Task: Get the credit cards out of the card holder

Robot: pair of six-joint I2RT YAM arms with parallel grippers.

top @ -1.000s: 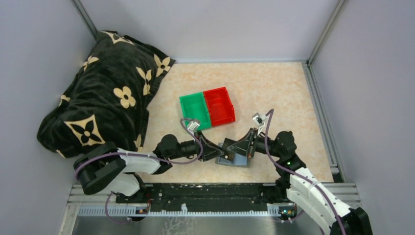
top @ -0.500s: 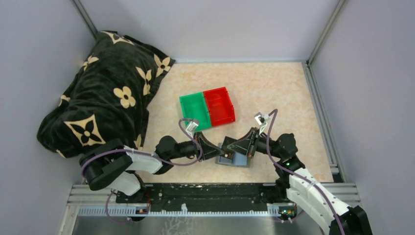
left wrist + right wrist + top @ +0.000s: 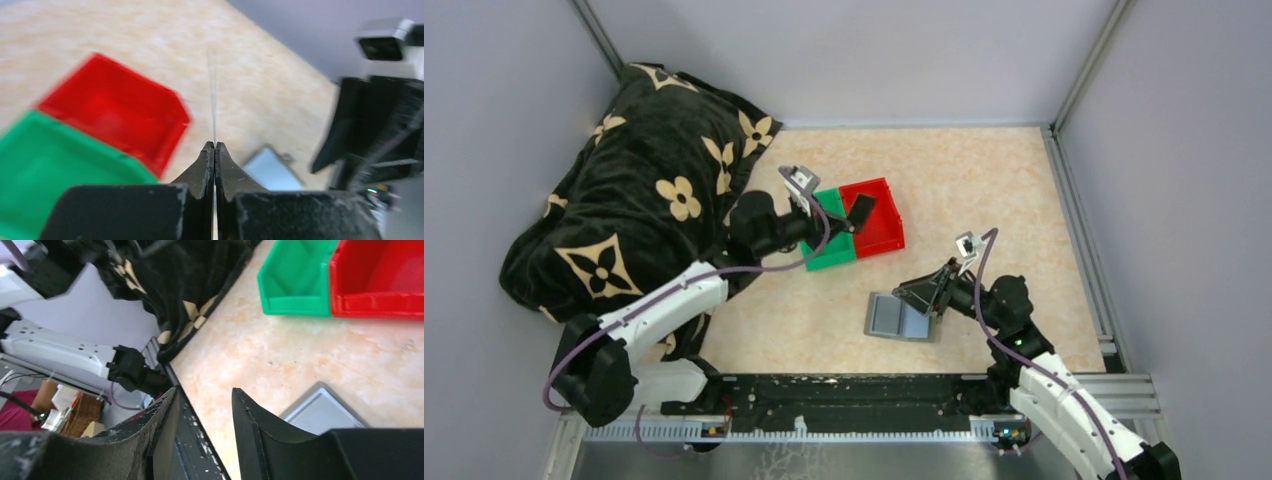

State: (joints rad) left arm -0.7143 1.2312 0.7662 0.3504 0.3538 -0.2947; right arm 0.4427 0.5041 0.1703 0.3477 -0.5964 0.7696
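Observation:
The card holder (image 3: 901, 318) lies spread open and flat on the table, a grey bifold; it also shows in the left wrist view (image 3: 272, 170) and the right wrist view (image 3: 325, 412). My left gripper (image 3: 846, 223) is shut on a dark credit card (image 3: 862, 211), held above the red bin (image 3: 879, 225). In the left wrist view the credit card (image 3: 214, 100) is edge-on, a thin line rising from the shut left gripper (image 3: 215, 145). My right gripper (image 3: 921, 293) hangs open just over the card holder's far right corner, and nothing lies between the fingers of the right gripper (image 3: 202, 395).
A green bin (image 3: 821, 225) adjoins the red bin on its left. A black blanket with cream flowers (image 3: 639, 190) is heaped at the back left. Grey walls close the table on three sides. A metal rail (image 3: 844, 395) runs along the near edge.
My left arm rose from the card holder and swung back to the bins with a card in its shut jaws. The right gripper opened and let go of the card holder.

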